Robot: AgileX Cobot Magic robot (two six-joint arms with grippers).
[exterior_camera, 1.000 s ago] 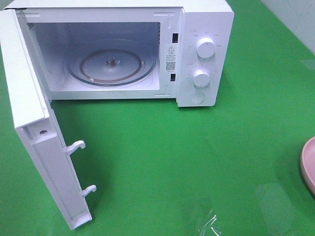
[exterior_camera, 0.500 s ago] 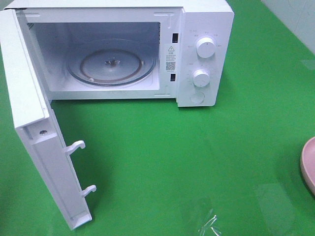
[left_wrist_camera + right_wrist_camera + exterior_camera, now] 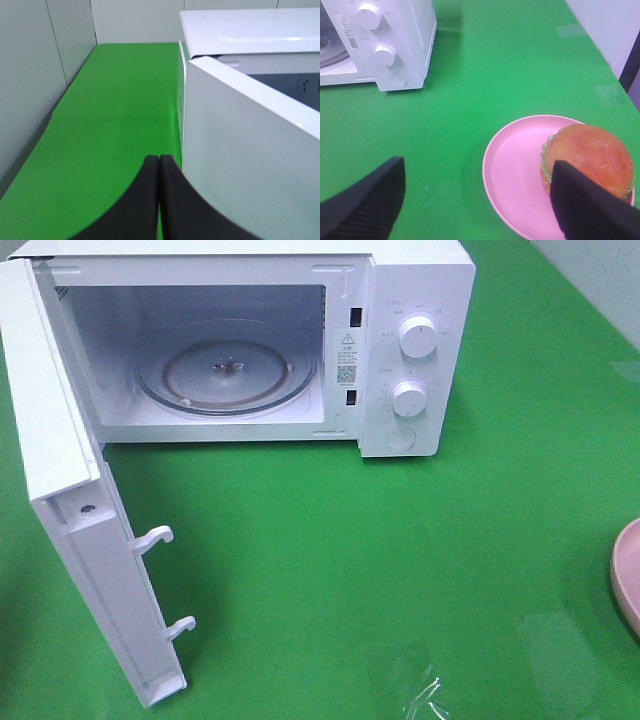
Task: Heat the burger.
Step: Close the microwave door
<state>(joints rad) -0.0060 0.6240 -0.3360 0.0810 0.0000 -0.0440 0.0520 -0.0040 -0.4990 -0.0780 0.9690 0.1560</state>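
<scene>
The burger (image 3: 587, 157), with a golden-brown bun and a green lettuce frill, lies on the right part of a pink plate (image 3: 520, 170). My right gripper (image 3: 477, 170) hovers open over the plate, its fingers wide apart; one dark finger (image 3: 590, 205) covers the burger's near edge. In the exterior high view only the plate's rim (image 3: 628, 575) shows at the right edge, and the burger and my right gripper are out of sight. My left gripper (image 3: 159, 160) is shut on nothing, close beside the outer face of the microwave door (image 3: 250, 165).
The white microwave (image 3: 420, 300) stands at the back with its door (image 3: 90, 540) swung open to the left and a bare glass turntable (image 3: 225, 370) inside. Two knobs (image 3: 415, 335) are on its right panel. A clear plastic scrap (image 3: 425, 700) lies near the front edge.
The exterior high view shows a dark part of my left arm further in at the lower left edge. My left gripper's jaws have closed together over the last second.
</scene>
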